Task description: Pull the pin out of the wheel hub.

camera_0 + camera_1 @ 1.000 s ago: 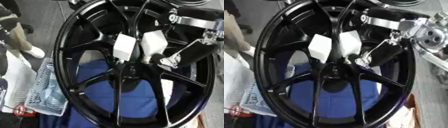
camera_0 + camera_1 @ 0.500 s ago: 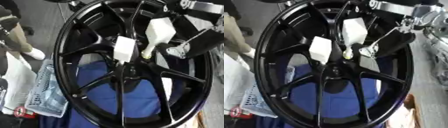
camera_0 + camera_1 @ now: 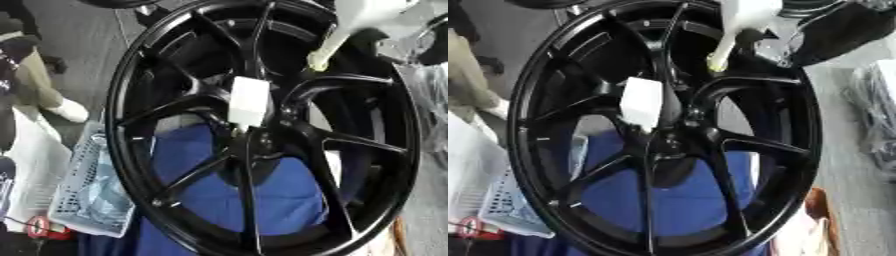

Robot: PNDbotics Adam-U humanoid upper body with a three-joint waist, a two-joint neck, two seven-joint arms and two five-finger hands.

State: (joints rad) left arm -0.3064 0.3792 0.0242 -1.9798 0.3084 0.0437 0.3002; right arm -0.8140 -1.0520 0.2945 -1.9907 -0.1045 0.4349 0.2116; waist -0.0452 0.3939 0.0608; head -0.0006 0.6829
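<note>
The wheel hub (image 3: 262, 145) is a big black alloy wheel with thin spokes that run from its centre to a wide rim. It stands tilted and fills most of the view. 1 white block-shaped pin (image 3: 249, 101) sits on the hub just above the centre, touching the spokes. Another white pin (image 3: 737, 25), with a long tapered end and a pale tip, is above the hub's upper right spokes, apart from the centre.

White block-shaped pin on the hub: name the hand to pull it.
Right, probably: the right hand is at the upper rim of the black spoked wheel, away from the white block-shaped pin, though beside an extracted white tapered pin. The left hand is out of view.
</note>
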